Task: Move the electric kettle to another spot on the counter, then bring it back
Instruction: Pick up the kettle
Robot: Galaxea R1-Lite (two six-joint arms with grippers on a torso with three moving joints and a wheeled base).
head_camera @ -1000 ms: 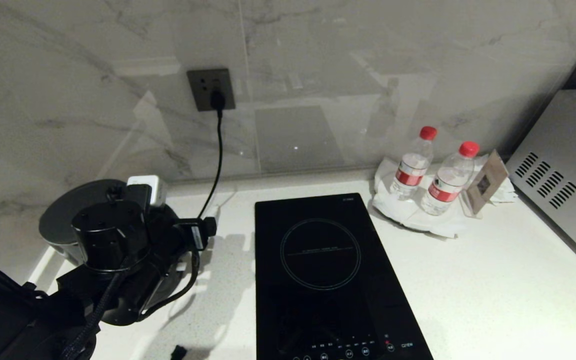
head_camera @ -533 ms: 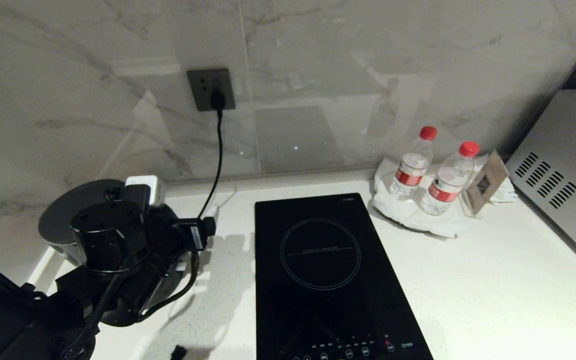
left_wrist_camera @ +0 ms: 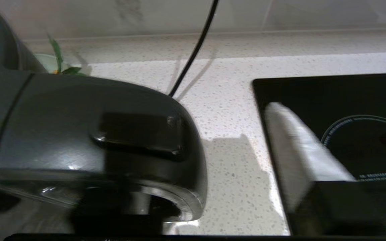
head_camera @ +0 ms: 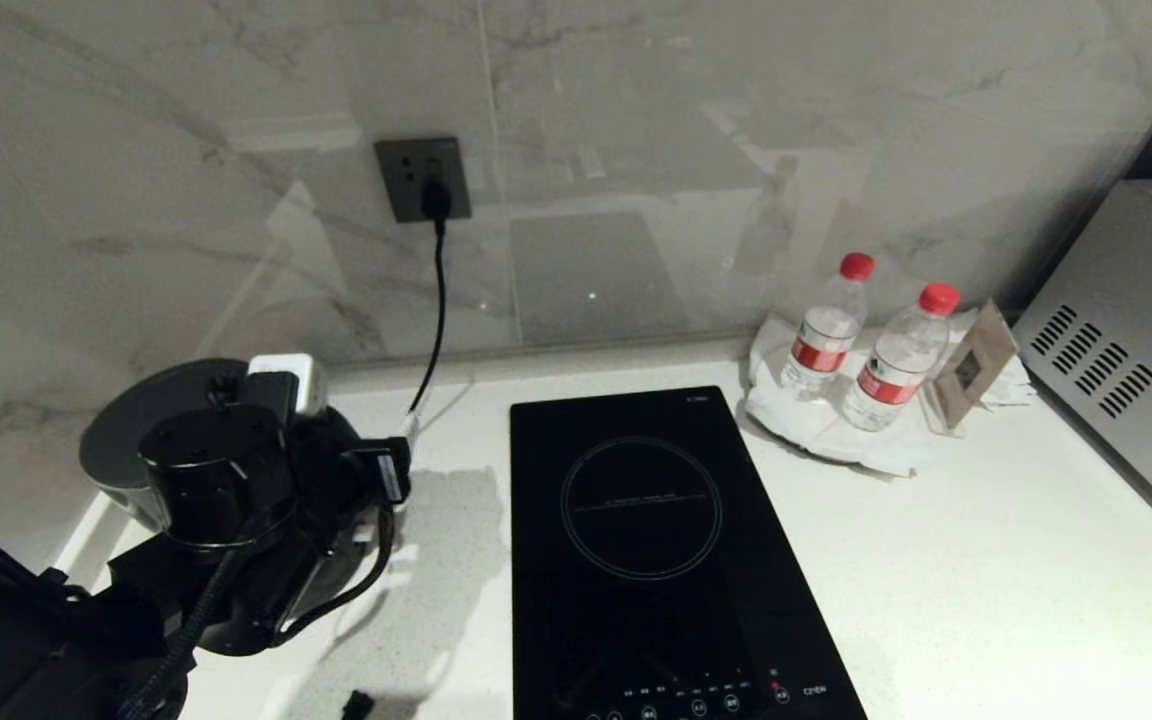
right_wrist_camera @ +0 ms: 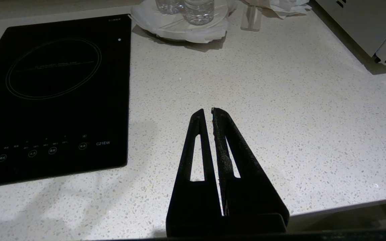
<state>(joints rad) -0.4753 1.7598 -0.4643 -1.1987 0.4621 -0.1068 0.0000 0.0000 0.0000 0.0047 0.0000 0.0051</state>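
1. Readable on the cooktop (head_camera: pixel 636 520): "C21EW" at its front corner beside a row of round touch marks; red-and-white labels on two water bottles (head_camera: pixel 826 330), print too small to read.
2. Open counter (head_camera: pixel 986 560) between cooktop and grey vented box (head_camera: pixel 1126 360); rounded front edge just under the right gripper (right_wrist_camera: pixel 208 110); narrower strip left of the cooktop, crossed by a black cord (head_camera: pixel 436 300) hanging from the wall socket (head_camera: pixel 421 178).
3. Kettle (head_camera: pixel 131 435) at the far left of the counter near the wall, mostly hidden under the left arm; grey lid showing behind the wrist.
4. Left gripper (head_camera: pixel 336 450) set around the kettle's dark handle (left_wrist_camera: pixel 95 134), jaws apart; one pale finger (left_wrist_camera: pixel 293 147) on the cooktop side, clear of the handle with counter showing between; other finger hidden.
5. Right gripper parked low over the counter, jaws pressed nearly together, holding nothing.
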